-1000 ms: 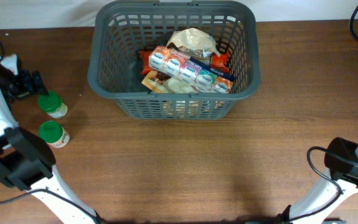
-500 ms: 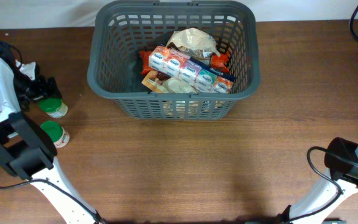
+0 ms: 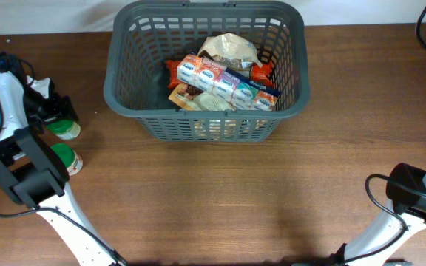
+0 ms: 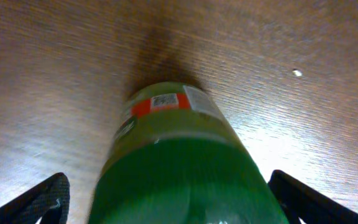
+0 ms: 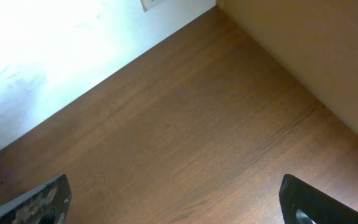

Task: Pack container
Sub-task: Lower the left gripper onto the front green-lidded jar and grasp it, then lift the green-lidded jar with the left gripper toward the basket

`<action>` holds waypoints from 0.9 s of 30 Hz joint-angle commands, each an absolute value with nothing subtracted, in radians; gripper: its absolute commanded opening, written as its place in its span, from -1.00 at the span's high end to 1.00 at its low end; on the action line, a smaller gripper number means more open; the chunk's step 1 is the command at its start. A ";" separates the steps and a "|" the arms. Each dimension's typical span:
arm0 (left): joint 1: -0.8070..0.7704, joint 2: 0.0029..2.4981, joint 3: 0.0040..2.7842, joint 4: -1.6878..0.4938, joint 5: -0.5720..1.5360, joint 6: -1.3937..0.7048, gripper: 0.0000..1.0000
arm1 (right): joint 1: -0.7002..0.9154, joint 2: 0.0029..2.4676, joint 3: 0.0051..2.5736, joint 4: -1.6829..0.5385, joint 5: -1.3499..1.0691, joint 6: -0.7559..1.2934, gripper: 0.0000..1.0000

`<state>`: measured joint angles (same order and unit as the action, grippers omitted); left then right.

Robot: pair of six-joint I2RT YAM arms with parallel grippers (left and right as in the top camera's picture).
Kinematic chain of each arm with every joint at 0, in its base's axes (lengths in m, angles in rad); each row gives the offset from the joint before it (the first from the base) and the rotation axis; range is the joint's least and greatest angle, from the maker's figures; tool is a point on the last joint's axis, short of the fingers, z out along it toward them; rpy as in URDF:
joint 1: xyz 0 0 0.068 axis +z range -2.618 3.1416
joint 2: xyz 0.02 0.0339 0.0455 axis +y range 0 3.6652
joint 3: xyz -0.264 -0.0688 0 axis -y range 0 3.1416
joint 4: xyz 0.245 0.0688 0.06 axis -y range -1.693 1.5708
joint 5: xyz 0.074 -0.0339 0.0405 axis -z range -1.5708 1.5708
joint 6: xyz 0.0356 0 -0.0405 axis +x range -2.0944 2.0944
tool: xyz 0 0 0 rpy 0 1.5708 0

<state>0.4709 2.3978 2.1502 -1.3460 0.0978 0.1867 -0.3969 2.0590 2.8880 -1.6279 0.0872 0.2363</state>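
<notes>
The basket (image 3: 161,127) sits at the far middle of the table (image 3: 272,192), long side toward the robot, where either arm should be able to reach over its rim. It is already well filled: a row of small cartons (image 3: 224,81) lies slantwise across the top, a crinkled bag (image 3: 230,48) sits behind them, and orange packets (image 3: 174,70) are wedged at the left (what lies underneath cannot be made out through the slots). Well off to its left two green-lidded jars wait on the bare wood, apparently the last things to go in. The upper jar (image 3: 66,130) is the nearer of the two to the basket, which is likely why it is being taken first; the lower jar (image 3: 63,158) stands just beside it, toward the robot. The left claw (image 3: 54,111) is over the upper jar with its fingers (image 4: 45,199) spread to either side of the green lid. It is open and not yet squeezing, so I judge this the moment just before the grip. The wrist view is filled by the jar, so the claw is low and roughly centred. The right claw (image 5: 176,199) hangs open over bare wood at the table's far right, holding nothing and parked out of the way.
</notes>
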 commanded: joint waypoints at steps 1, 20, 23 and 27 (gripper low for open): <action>0.453 2.458 2.146 -1.354 0.109 0.200 -0.68 | -0.400 2.051 2.883 -1.628 0.086 0.249 -0.97; 0.435 2.485 2.146 -1.370 0.088 0.196 -0.45 | -0.400 2.051 2.883 -1.628 0.086 0.249 -0.98; 0.435 2.485 2.148 -1.378 0.086 0.196 -0.45 | -0.400 2.051 2.883 -1.628 0.086 0.249 -0.98; 0.435 2.485 2.172 -1.403 0.086 0.196 0.19 | -0.400 2.051 2.883 -1.628 0.086 0.249 -0.98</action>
